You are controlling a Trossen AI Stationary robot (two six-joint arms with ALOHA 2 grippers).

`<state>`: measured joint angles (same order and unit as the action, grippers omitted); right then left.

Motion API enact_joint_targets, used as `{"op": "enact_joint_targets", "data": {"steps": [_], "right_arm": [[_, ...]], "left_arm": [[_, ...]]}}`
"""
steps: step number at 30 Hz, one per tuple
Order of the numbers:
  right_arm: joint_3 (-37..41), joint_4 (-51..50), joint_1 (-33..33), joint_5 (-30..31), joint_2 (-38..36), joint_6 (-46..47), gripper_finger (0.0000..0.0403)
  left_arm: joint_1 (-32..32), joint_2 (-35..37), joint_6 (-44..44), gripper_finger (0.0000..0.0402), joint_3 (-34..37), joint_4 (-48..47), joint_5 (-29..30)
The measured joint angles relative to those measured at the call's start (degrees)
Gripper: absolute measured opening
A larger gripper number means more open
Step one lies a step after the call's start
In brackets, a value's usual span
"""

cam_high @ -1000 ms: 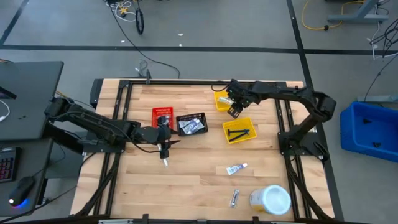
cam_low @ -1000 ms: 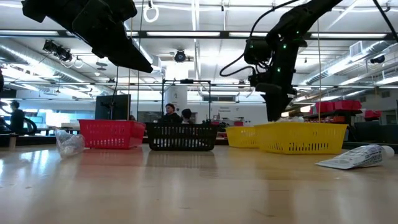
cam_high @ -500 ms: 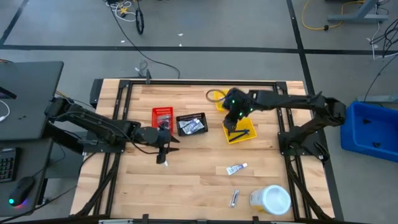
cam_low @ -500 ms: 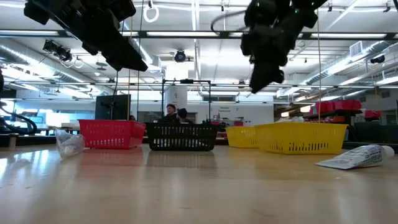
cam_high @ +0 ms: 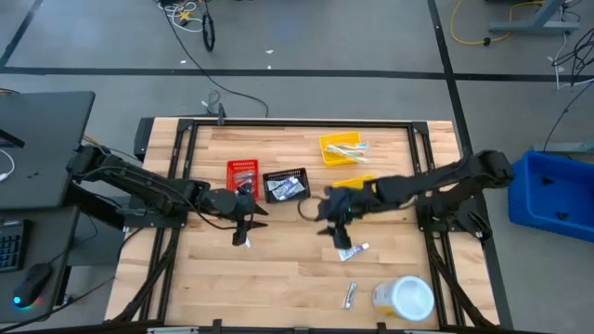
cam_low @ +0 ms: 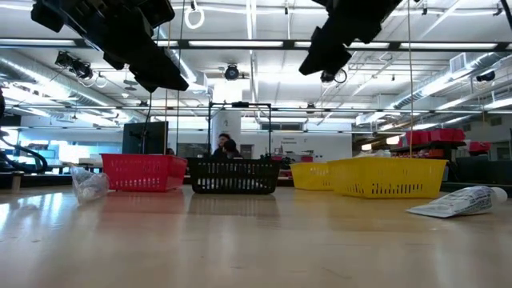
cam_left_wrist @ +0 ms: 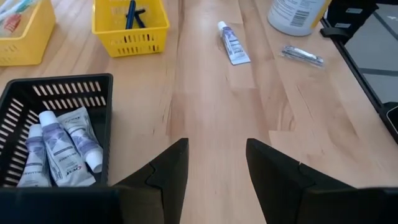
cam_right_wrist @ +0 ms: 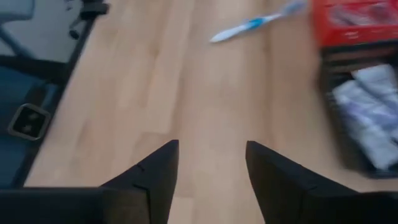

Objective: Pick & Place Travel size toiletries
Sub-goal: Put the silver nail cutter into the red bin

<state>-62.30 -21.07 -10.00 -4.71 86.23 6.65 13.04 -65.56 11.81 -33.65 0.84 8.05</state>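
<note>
A white-and-blue toothbrush (cam_right_wrist: 255, 25) lies flat on the bare wood, ahead of my right gripper (cam_right_wrist: 211, 146). That gripper is open and hangs over mid-table (cam_high: 329, 221). A small white tube (cam_high: 353, 251) lies just near-right of it, and a silvery sachet (cam_high: 350, 295) lies farther toward the near edge. My left gripper (cam_left_wrist: 217, 146) is open over bare wood beside the black bin (cam_left_wrist: 59, 146), which holds white tubes. In the high view the left gripper (cam_high: 243, 223) is above the toothbrush (cam_high: 239, 240). Both grippers are well off the table in the low view.
The red bin (cam_high: 243, 173), the black bin (cam_high: 285, 185) and two yellow bins stand in a row. The far yellow bin (cam_high: 341, 148) holds toothbrushes, and my right arm partly covers the other yellow bin (cam_high: 362, 186). A big white-lidded jar (cam_high: 404, 299) stands near the near-right corner. A crumpled wrapper (cam_low: 88, 182) lies left of the red bin.
My right gripper has swung from the far yellow bin, across the nearer yellow bin, toward the table's near-left. It now hangs over mid-table beside the tube. The tube, sachet and bins have stayed where they were.
</note>
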Motion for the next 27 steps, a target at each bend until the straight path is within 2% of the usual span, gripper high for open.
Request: {"op": "enact_joint_targets", "data": {"steps": [10, 16, 22, 27], "right_arm": [[0.0, 0.21, -9.16, 0.03, 5.07, 1.59, 0.0229], [0.0, 2.94, -11.78, -0.3, 7.47, 0.9, 0.0217], [0.0, 5.28, -15.07, -5.13, 10.86, -2.15, 0.0201], [0.0, 5.57, -19.12, -7.5, 14.67, -6.16, 0.0204]], "left_arm": [[0.0, -0.01, 0.02, 0.0171, 0.0, 0.12, 0.81], [0.0, 0.0, 0.02, 0.0171, 0.0, 0.15, 1.62], [0.0, 0.0, 0.04, 0.0171, 0.0, 0.13, 1.64], [0.0, 0.0, 0.61, 0.0171, 0.0, 0.18, 2.02]]}}
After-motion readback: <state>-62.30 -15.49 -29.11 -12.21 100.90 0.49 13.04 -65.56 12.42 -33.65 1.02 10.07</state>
